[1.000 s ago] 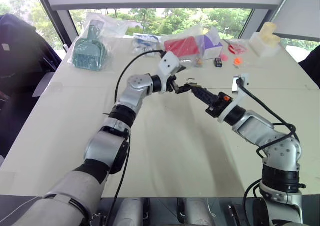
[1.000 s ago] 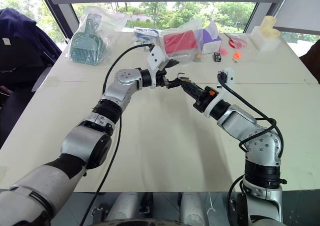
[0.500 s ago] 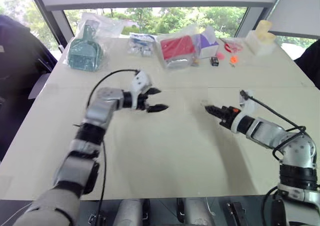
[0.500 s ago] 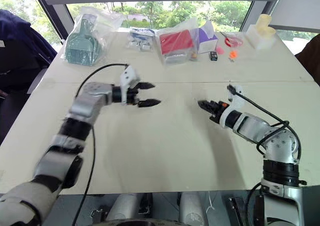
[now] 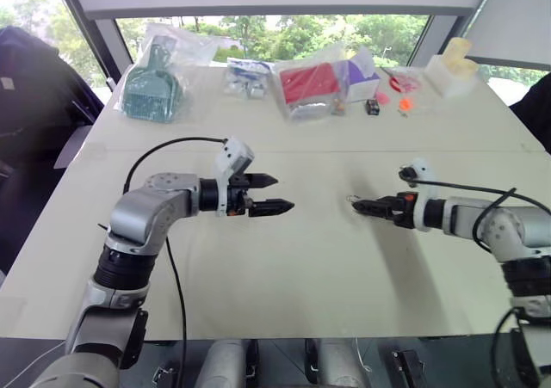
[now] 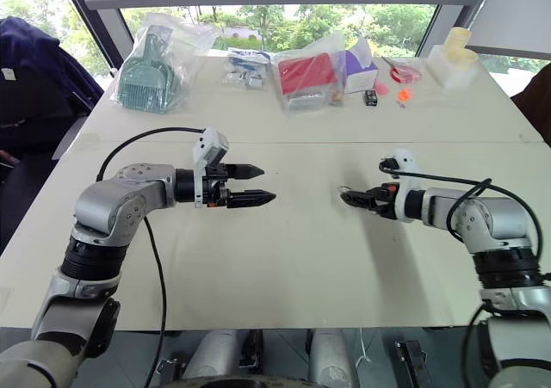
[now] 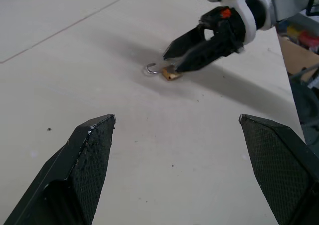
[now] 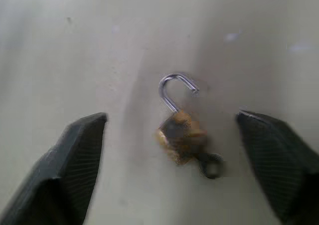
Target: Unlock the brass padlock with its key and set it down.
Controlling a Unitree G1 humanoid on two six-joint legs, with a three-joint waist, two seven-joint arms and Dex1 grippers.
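Left gripper (image 5: 274, 194) at frame centre-left, jaws apart, empty. Right gripper (image 8: 172, 150) spread wide around the brass padlock (image 8: 180, 135), lying on the table (image 5: 301, 267) at centre-right, shackle swung open, key (image 8: 209, 165) in place. Risk: dragging the padlock if a fingertip snags during withdrawal.

From the head we look forward and down through two side-by-side eyes over the table (image 5: 284, 267), with windows at its far edge; both eyes share nearly the same scene. Our left wrist view looks low across the table between the left end effector (image 7: 199, 150) and toward the right end effector (image 7: 192, 50), so it shares the middle of the table with the head views. Our right wrist view looks closely down at the brass padlock (image 8: 179, 130) between its own fingers.
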